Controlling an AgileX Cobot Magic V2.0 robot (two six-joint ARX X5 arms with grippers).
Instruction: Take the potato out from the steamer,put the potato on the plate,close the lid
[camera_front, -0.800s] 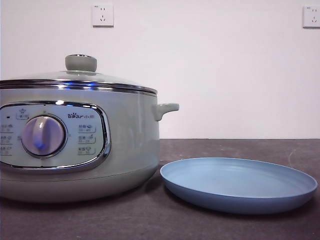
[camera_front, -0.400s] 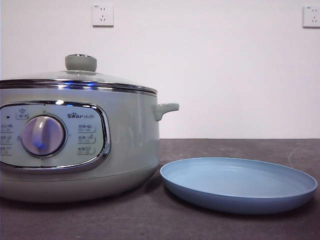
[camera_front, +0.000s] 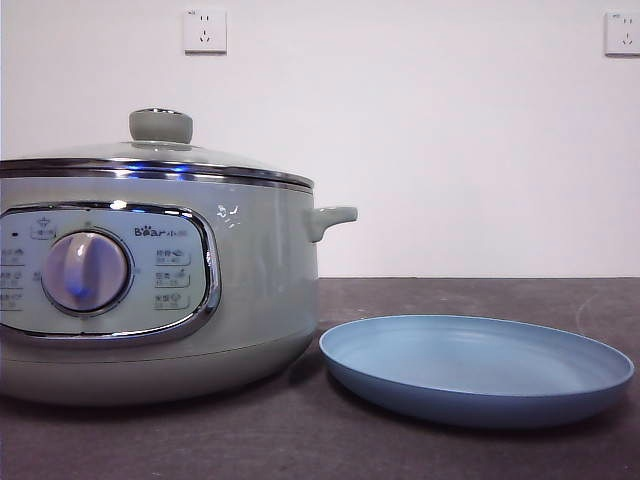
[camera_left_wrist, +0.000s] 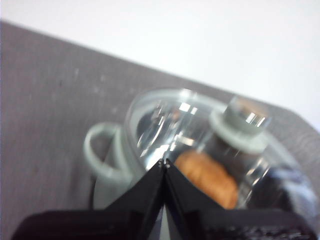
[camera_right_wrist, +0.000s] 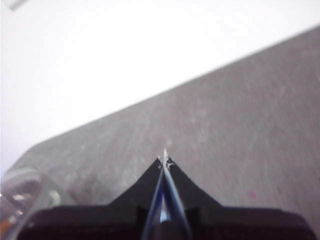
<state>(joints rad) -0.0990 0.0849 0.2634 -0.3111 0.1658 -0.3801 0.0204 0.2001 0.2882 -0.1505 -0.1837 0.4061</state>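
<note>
Nothing shifted since before, potato (camera_left_wrist: 207, 177) under lid (camera_left_wrist: 240, 122) just beyond pressed-together left jaws, right jaws also shut.

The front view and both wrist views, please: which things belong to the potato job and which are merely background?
Job: steamer, lid, potato seen through the glass, plate, left gripper short of the steamer, right gripper.
Background: wall sockets, table.

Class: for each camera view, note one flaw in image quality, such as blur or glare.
Front view: sharp, with blue-white glints on the steamer and its chrome rim. Left wrist view: blurred, glare on the lid over the potato. Right wrist view: soft, wall washed out.
</note>
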